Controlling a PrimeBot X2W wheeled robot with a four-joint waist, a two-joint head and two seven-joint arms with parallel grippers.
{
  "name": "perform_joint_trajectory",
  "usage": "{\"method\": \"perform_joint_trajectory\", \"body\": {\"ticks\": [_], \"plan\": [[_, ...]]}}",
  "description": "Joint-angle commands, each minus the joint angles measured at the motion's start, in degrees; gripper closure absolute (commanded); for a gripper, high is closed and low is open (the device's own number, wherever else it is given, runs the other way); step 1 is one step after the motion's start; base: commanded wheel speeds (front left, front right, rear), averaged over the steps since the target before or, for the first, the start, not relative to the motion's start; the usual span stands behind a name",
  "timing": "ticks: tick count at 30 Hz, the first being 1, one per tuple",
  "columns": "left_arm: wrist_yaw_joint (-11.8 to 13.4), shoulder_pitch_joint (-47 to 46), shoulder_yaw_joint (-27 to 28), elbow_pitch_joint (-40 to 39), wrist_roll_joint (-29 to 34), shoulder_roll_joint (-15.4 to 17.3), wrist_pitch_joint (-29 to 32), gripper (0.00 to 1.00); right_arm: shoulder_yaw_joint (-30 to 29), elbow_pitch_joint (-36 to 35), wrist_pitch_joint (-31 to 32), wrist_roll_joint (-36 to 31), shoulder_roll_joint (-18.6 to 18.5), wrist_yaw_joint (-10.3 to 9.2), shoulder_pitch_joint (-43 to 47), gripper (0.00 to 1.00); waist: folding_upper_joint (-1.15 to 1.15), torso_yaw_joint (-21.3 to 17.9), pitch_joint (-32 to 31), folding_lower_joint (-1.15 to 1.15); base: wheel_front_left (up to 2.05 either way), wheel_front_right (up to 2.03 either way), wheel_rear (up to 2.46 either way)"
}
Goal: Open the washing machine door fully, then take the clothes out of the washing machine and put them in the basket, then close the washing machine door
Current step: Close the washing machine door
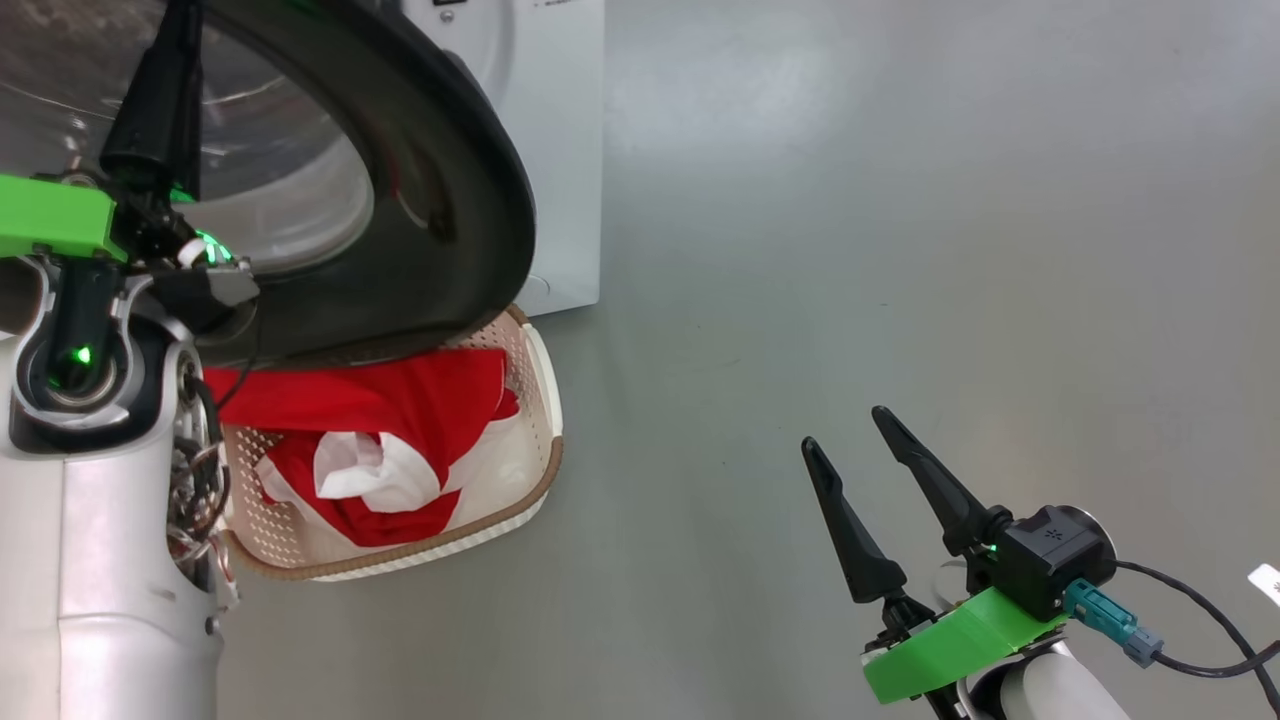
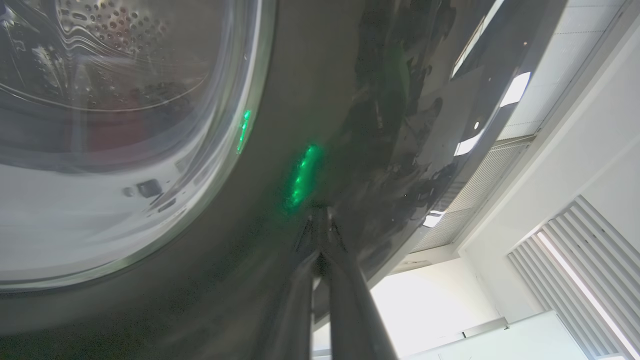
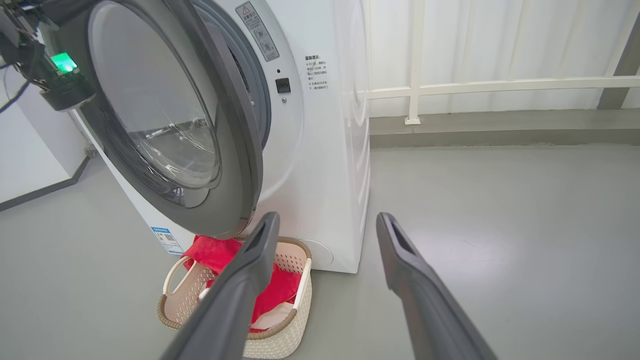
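Note:
The white washing machine (image 1: 560, 150) (image 3: 325, 150) stands with its door (image 1: 450, 200) (image 3: 150, 125) ajar, angled out from the front. My left gripper (image 1: 172, 60) (image 2: 320, 220) is shut, and its tips rest against the door's glossy black rim (image 2: 350, 100), beside the glass. Below the door sits the cream basket (image 1: 545, 440) (image 3: 285, 342), with the red and white clothes (image 1: 400, 400) (image 3: 215, 250) piled in it. My right gripper (image 1: 845, 430) (image 3: 327, 220) hangs open over bare floor to the right of the basket, holding nothing.
Grey floor spreads to the right of the machine. A white railing (image 3: 475, 85) with a low kerb runs along the back wall. A blue label (image 3: 167, 240) sits low on the washer's front. A black cable (image 1: 1200, 620) trails from my right wrist.

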Motion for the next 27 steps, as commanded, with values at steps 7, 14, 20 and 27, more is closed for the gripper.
{"method": "perform_joint_trajectory", "body": {"ticks": [7, 14, 20, 27], "plan": [[-1.52, -3.59, 1.70, 0.67, 0.06, 2.83, -0.36, 1.00, 1.95, -1.57, -0.69, 0.00, 0.12, 0.26, -2.38, 0.00, 0.00, -1.26, 1.10, 0.00, 0.00, 0.00, 0.00], [-1.57, -3.57, 1.39, 0.52, -0.59, 2.81, 1.33, 1.00, 1.69, -1.61, -0.69, 0.22, 0.12, 0.26, -2.58, 0.00, 0.00, -0.48, 1.13, 0.00, 0.00, 0.00, 0.00], [-0.55, 0.27, 0.99, -3.46, -1.01, 2.18, 2.41, 0.00, 1.12, -1.81, -0.69, 0.62, 0.12, 0.26, -2.40, 0.00, 0.00, 1.96, 0.39, 0.00, 0.00, 0.00, 0.00], [0.18, 7.04, 1.34, -9.44, -0.37, 1.85, 1.66, 0.00, -0.20, -1.75, -0.69, 0.97, 0.12, 0.26, -1.98, 0.00, 0.00, 4.60, -1.09, 0.00, 0.00, 0.00, 0.00]]}}
